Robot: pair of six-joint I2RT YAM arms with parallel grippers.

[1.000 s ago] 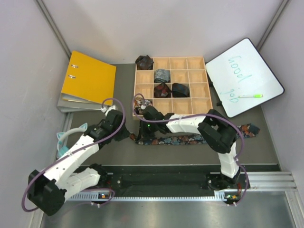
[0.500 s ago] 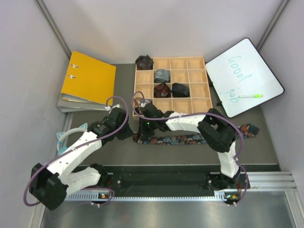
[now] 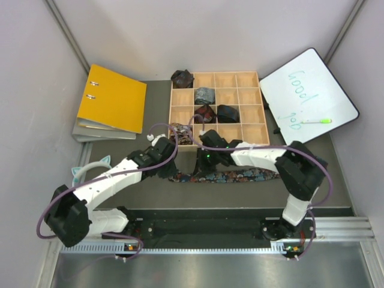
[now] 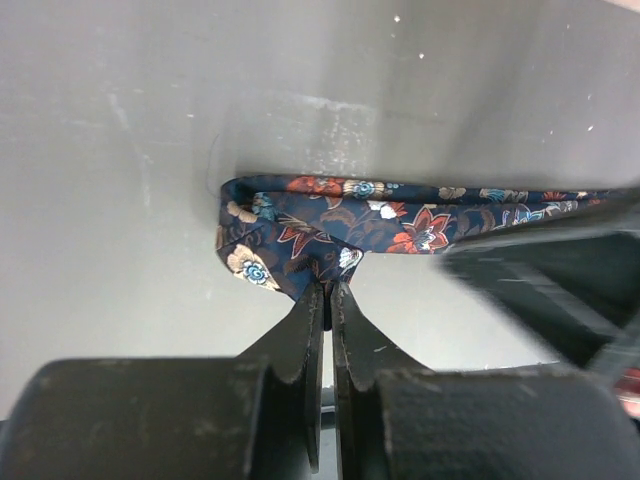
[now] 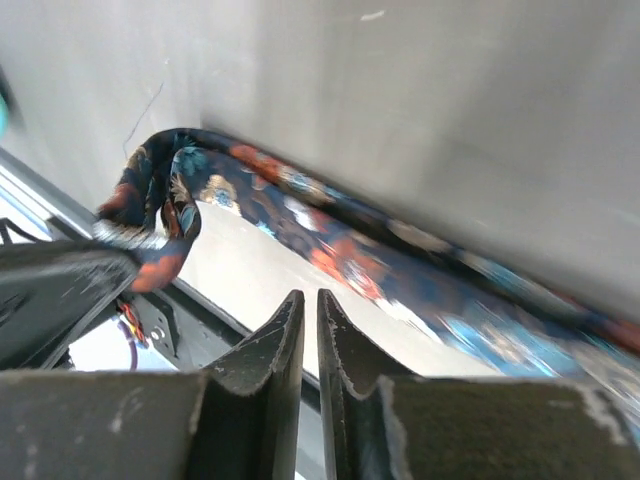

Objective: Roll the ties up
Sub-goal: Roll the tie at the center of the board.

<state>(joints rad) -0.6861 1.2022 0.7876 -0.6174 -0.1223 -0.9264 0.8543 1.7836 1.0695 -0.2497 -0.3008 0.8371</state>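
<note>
Navy fabric blotched with orange-red and pale-blue flowers marks the long necktie [image 3: 240, 176], which lies stretched left to right on the grey table mat [image 3: 240, 195], just in front of the shallow wooden grid tray [image 3: 247, 96]. The tie's left end is folded back on itself. There the left gripper [image 4: 327, 292] has its black fingers [image 4: 300, 335] pressed almost together, nipping the lower edge of the fold. The right gripper [image 5: 310, 300] hangs just beside it over the same end. Its fingers [image 5: 262, 355] leave only a thin slit between them with nothing caught in it, and the tie runs past beyond the tips. Five small rolled ties sit in the tray, each in its own compartment. A dark maroon bundle [image 3: 182, 78] is in the far left corner and a grey-blue bundle [image 3: 204, 95] is one row nearer in the second column. A maroon bundle [image 3: 204, 113] sits below that with a black bundle [image 3: 227, 112] next to it, and a brown-patterned bundle [image 3: 180, 133] is in the near left corner. A yellow ring binder [image 3: 111, 99] lies left of the tray. A white board [image 3: 309, 90] carrying a green marker [image 3: 316, 120] lies to its right.
</note>
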